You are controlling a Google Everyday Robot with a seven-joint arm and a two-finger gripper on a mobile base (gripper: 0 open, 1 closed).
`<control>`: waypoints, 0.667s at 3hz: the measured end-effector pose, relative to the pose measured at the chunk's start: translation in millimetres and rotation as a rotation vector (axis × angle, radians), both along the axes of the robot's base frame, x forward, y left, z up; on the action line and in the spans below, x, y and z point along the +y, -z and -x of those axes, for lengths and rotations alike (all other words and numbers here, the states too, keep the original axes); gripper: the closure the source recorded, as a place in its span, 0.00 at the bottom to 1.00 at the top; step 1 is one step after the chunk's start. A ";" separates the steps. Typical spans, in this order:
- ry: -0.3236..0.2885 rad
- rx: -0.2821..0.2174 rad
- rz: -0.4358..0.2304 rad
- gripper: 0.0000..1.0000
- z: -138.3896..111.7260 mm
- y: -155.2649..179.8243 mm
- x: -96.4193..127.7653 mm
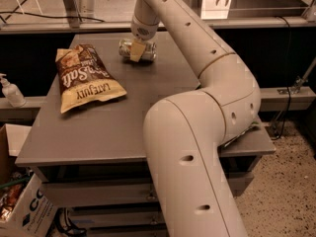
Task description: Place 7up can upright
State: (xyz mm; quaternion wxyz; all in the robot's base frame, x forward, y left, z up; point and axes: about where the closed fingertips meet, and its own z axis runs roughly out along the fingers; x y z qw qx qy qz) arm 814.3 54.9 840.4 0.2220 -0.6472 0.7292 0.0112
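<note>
The 7up can (149, 52) is a small silver can lying on its side at the far middle of the grey table (123, 127). My gripper (137, 51) reaches down from the long white arm and sits right over the middle of the can, with a yellowish pad in front of it. Both ends of the can stick out to the left and right of the gripper. The can's lettering is mostly covered.
A brown and yellow chip bag (86, 78) lies flat on the table's left half. My white arm (197, 147) fills the right foreground. A pump bottle (10, 90) stands on a ledge at left. A cardboard box (24, 211) sits on the floor.
</note>
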 end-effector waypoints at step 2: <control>-0.011 -0.035 -0.230 1.00 18.7 -52.3 -14.9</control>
